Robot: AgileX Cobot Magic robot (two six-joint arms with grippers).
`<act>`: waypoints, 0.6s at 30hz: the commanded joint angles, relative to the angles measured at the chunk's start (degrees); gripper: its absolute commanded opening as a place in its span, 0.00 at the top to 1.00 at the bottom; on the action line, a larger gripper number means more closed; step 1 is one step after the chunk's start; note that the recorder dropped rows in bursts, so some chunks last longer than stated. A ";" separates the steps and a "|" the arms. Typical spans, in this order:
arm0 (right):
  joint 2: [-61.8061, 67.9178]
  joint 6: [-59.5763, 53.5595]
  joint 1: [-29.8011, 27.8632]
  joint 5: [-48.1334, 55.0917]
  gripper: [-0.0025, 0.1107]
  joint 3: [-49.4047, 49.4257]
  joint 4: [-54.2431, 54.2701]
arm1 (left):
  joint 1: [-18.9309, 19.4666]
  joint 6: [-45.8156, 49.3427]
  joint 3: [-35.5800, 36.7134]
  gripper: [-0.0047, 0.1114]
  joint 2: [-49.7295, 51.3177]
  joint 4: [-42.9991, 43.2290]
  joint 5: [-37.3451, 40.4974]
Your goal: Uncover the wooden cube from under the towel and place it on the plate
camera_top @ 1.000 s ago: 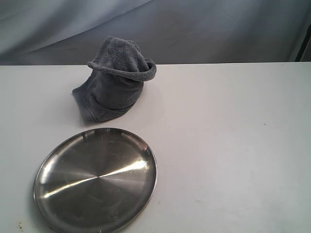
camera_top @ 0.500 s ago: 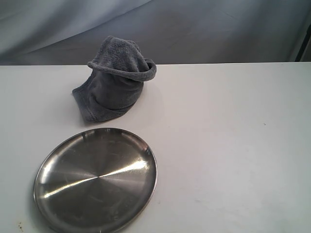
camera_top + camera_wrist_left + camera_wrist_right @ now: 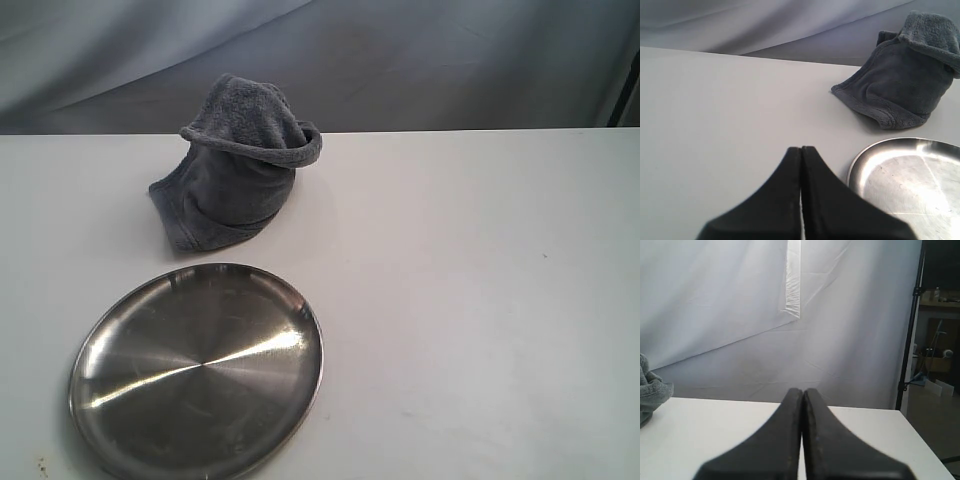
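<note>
Sitting heaped on the tabletop, the towel is near the plate, not touching. Left jaws and right jaws are closed, empty

towel on table, far left | plate just in front, apart

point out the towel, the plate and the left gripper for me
towel (image 3: pixel 238 190): exterior view, front face of the rumpled mound.
plate (image 3: pixel 200 370): exterior view, bare middle of the dish.
left gripper (image 3: pixel 801 150): left wrist view, where the two shut fingertips meet.
</note>
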 commanded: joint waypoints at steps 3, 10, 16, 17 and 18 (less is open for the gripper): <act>-0.19 -0.26 0.00 -0.94 0.98 0.15 -0.58 | -0.33 -0.21 0.26 0.96 -0.19 -0.28 -0.38; -0.19 0.17 0.00 -5.36 0.98 0.15 -0.58 | -0.33 -0.21 0.26 0.96 -0.19 -0.28 -0.38; -0.19 8.42 0.00 -18.78 0.98 0.15 6.10 | -0.33 -0.21 0.26 0.96 -0.19 -0.28 -0.38; -0.19 8.60 0.00 -20.24 0.98 0.15 6.51 | -0.33 -0.21 0.26 0.96 -0.19 -0.28 -0.38; -0.19 8.60 0.00 -22.12 0.98 0.15 6.51 | -0.33 -0.21 0.26 0.96 -0.19 -0.28 -0.38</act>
